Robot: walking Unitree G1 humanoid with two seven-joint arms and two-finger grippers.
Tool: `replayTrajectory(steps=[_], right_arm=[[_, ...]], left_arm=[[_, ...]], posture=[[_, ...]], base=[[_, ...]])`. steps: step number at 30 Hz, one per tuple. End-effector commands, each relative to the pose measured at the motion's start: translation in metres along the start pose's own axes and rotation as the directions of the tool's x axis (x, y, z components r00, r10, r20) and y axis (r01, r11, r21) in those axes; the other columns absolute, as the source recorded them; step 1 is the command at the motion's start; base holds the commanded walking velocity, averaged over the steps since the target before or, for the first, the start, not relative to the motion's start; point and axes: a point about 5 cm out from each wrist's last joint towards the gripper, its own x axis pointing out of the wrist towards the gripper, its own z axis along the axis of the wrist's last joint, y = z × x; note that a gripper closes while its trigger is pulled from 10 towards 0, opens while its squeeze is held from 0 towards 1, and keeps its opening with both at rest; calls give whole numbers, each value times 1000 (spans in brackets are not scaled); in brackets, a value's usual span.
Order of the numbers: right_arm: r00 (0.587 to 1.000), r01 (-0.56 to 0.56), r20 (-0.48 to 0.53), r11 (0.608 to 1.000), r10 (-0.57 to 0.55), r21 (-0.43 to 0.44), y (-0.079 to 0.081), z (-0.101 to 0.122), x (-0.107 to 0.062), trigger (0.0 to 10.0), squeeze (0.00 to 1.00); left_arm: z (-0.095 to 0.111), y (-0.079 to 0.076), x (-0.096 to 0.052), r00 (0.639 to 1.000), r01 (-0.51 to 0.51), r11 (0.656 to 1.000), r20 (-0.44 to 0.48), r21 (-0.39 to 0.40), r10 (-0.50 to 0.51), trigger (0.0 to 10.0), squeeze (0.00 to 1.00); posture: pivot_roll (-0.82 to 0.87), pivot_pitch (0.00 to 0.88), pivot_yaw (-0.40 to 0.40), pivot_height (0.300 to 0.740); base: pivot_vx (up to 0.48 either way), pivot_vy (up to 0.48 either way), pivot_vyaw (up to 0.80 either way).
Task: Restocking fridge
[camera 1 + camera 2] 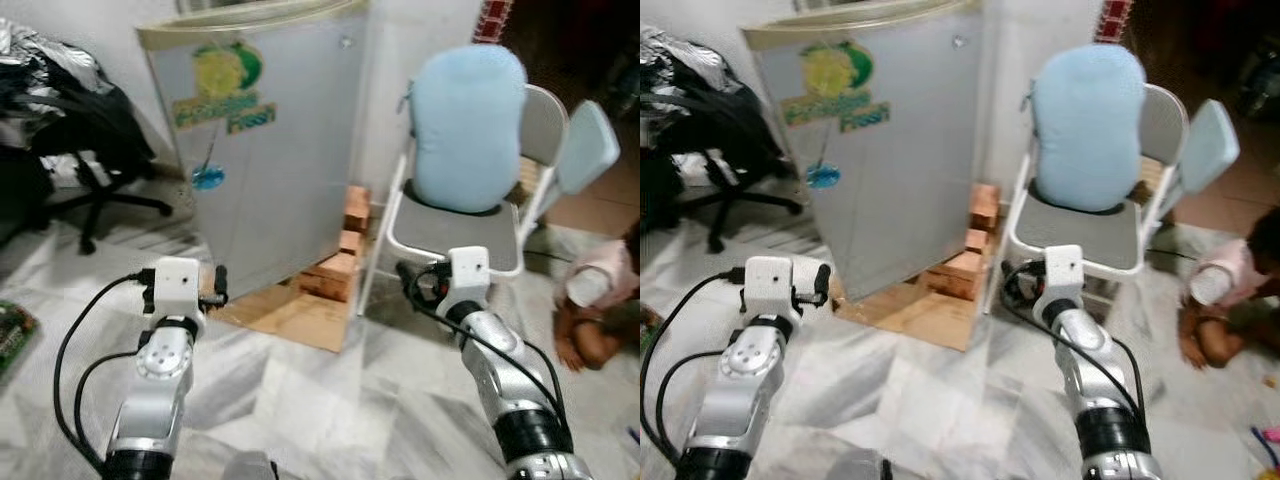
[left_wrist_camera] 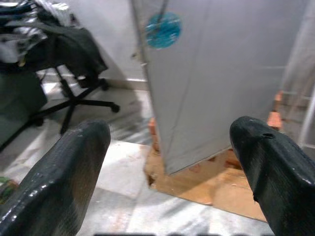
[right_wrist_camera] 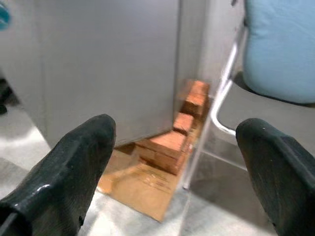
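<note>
Both arms are reaching forward: left gripper and right gripper spread wide, holding nothing. Straight ahead the small grey fridge is standing shut on cardboard and bricks. To its right, a folding chair is carrying a blue cushion.

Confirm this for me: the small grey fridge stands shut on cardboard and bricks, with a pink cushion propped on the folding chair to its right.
Not quite. The cushion on the folding chair is light blue, not pink, as the left eye view shows. The rest holds: the small grey fridge is shut and stands on cardboard and bricks, with the chair to its right.
</note>
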Motion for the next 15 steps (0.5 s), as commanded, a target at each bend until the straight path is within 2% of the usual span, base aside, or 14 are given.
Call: replayTrajectory(steps=[1, 3, 7, 8, 10, 11, 13, 14, 15], right_arm=[[996, 59, 67, 998, -59, -2, -10, 9, -11, 10000, 0], [994, 71, 79, 997, -71, -1, -11, 10, -14, 10000, 0], [983, 140, 124, 989, -134, -41, -19, 11, -39, 10000, 0], [979, 162, 138, 984, -151, -69, -21, 11, -51, 10000, 0], [976, 176, 145, 980, -163, -89, -22, 11, -56, 10000, 0], [976, 176, 145, 980, -163, -89, -22, 11, -56, 10000, 0], [979, 161, 145, 980, -143, -116, -21, 6, -73, 10000, 0], [983, 139, 131, 986, -126, -97, -20, 3, -80, 10000, 0], [983, 139, 131, 986, -126, -97, -20, 3, -80, 10000, 0]], left_arm=[[7, 2, -1, 1000, -12, 999, 28, -31, 12, 10000, 0], [8, 2, -2, 999, -14, 999, 30, -42, 15, 10000, 0], [10, 1, -13, 998, -16, 999, 54, -45, 18, 10000, 0], [10, 0, -20, 998, 0, 999, 55, -45, 3, 10000, 0], [10, 0, -24, 998, 9, 999, 55, -45, -6, 10000, 0], [10, 0, -24, 998, 9, 999, 55, -45, -6, 10000, 0], [7, 3, -34, 998, 34, 999, 61, -25, -33, 10000, 0], [6, 5, -38, 997, 39, 999, 64, -16, -38, 10000, 0], [6, 5, -38, 997, 39, 999, 64, -16, -38, 10000, 0]], posture=[[28, 0, 2, 740], [28, 0, 1, 740], [16, 0, 9, 740], [10, 0, 14, 740], [9, 0, 14, 740], [9, 0, 14, 740], [0, 0, 21, 740], [-2, 0, 21, 740], [-2, 0, 21, 740]], base=[[0, 480, 0], [0, 480, 0], [0, 480, 0], [0, 480, 0], [0, 480, 0], [0, 480, 0], [0, 480, 0], [0, 480, 0], [0, 480, 0]])
